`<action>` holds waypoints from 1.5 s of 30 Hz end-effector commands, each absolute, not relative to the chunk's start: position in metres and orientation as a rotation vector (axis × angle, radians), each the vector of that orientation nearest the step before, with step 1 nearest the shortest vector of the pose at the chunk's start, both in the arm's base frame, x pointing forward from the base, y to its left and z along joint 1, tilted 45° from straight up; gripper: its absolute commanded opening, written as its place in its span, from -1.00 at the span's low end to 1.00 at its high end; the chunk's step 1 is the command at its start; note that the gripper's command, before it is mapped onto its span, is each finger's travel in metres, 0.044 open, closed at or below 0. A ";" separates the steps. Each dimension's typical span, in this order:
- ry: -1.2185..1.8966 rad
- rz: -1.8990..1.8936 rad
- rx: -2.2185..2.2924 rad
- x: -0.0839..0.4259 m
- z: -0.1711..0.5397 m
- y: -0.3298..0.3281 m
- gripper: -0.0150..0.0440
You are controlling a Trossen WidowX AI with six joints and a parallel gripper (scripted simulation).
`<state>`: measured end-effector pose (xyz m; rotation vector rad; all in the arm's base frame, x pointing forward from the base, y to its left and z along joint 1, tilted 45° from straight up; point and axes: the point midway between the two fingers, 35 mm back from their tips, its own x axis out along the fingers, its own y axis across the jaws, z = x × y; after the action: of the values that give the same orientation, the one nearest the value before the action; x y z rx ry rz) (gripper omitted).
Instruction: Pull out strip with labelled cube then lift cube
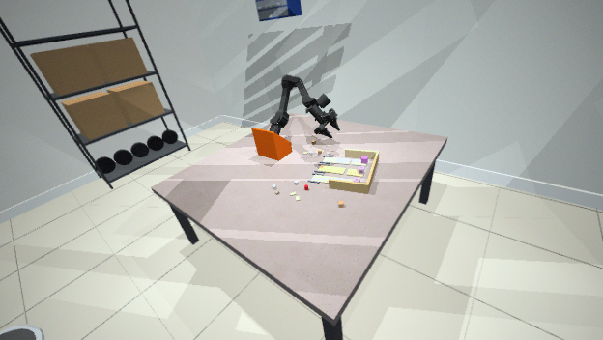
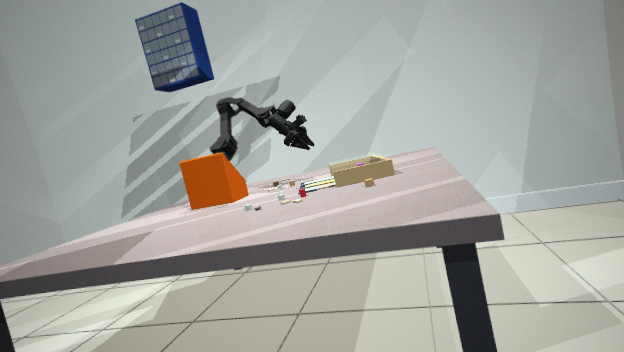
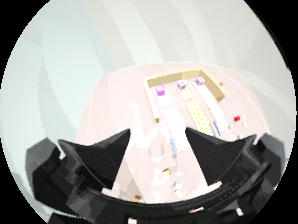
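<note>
My gripper is open and empty, in the air above the table, short of the strips. In the wrist view, the left white strip shows a seam near its purple cube. The middle yellow dotted strip has a gap before its cube. The right pale strip shows no clear break before its cube. Which cube is labelled is too small to tell.
A tan low-walled tray surrounds the cubes, open toward the arm. An orange block stands by the arm's base. A red cube, an orange cube and small scraps lie about.
</note>
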<state>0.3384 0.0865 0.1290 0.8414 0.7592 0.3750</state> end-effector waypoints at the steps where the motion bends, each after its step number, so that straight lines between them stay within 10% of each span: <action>1: 0.696 0.331 0.810 0.336 0.100 0.031 0.86; 32: 0.551 0.242 0.749 0.302 0.063 -0.055 0.86; 45: 0.906 0.344 0.605 0.369 0.004 -0.077 -0.29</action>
<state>0.3534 -0.0746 0.0264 0.6462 0.7944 0.2993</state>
